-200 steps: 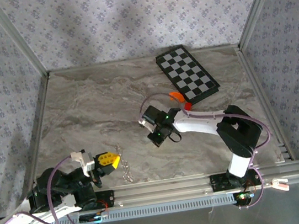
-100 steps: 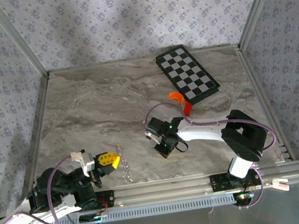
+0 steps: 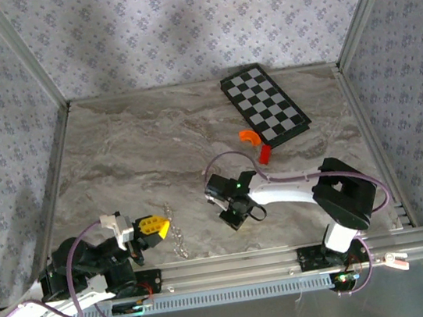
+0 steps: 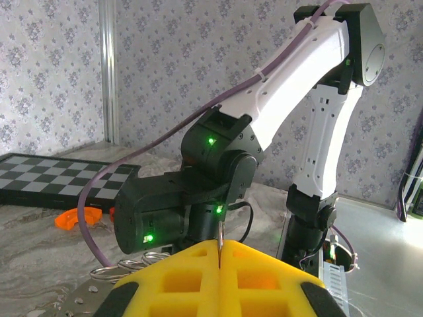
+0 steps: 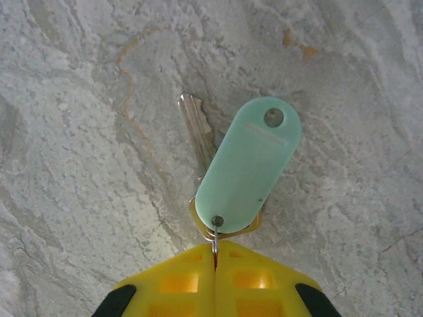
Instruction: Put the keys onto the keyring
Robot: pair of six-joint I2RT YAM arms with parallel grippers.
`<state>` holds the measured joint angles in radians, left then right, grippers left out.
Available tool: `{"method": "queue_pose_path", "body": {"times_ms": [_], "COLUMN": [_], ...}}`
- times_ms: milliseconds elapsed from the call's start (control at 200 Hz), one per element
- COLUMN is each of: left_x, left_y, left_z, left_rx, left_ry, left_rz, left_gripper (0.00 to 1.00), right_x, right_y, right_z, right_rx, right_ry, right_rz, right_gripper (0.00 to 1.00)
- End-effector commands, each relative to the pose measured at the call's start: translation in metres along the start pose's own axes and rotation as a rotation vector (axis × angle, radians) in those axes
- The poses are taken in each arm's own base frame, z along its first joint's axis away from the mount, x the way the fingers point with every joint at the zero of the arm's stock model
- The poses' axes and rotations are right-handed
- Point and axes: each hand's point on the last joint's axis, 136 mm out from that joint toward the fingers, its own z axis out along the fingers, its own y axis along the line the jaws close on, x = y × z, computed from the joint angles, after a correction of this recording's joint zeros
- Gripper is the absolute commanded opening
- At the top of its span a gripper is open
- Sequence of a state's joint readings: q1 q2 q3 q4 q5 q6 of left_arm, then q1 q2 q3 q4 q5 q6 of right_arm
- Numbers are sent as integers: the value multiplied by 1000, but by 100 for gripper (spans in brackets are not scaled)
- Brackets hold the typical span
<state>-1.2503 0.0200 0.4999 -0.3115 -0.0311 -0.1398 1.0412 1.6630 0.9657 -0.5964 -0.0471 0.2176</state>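
The keys (image 5: 248, 165) are a pale teal oblong tag with a metal key blade (image 5: 197, 129) behind it, joined by a small wire loop. My right gripper (image 5: 215, 254) is shut on that loop and holds the keys close over the marble. From above, the right gripper (image 3: 233, 212) points down at mid-table and hides the keys. My left gripper (image 4: 219, 247) is shut on a thin metal edge of the keyring (image 4: 125, 267), whose silvery loops show to the left of the jaws. From above, the keyring (image 3: 178, 239) is held out stiffly across the left gripper's tips.
A checkered board (image 3: 265, 105) lies at the back right, with an orange curved piece (image 3: 248, 136) and a small red block (image 3: 264, 151) in front of it. Metal frame rails edge the table. The right arm's wrist (image 4: 178, 211) stands close in front of the left gripper.
The right gripper has moved toward the near edge of the table, a little farther from the left gripper. The left arm has stayed still.
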Motion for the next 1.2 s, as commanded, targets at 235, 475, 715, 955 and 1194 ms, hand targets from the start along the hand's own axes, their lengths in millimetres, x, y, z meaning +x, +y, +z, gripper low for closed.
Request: {"method": "queue_pose_path", "body": {"times_ms": [235, 475, 715, 955, 1194], "left_x": [-19, -19, -18, -18, -19], "left_y": [-5, -6, -6, -6, -6], "left_z": [-4, -4, -3, -4, -4], "left_rx": [25, 29, 29, 28, 29], "left_ry": [-76, -76, -76, -76, -77], "left_rz": [10, 8, 9, 8, 8], "left_gripper": [0, 0, 0, 0, 0], "right_x": [5, 7, 6, 4, 2], "right_y": [0, 4, -4, 1, 1], "right_z": [-12, -25, -33, -30, -13], "right_rx": [-14, -109, -188, -168, -118], "right_ry": [-59, -186, -325, -342, -305], "right_rz": [75, 142, 189, 90, 50], "right_gripper": [27, 44, 48, 46, 41]}}
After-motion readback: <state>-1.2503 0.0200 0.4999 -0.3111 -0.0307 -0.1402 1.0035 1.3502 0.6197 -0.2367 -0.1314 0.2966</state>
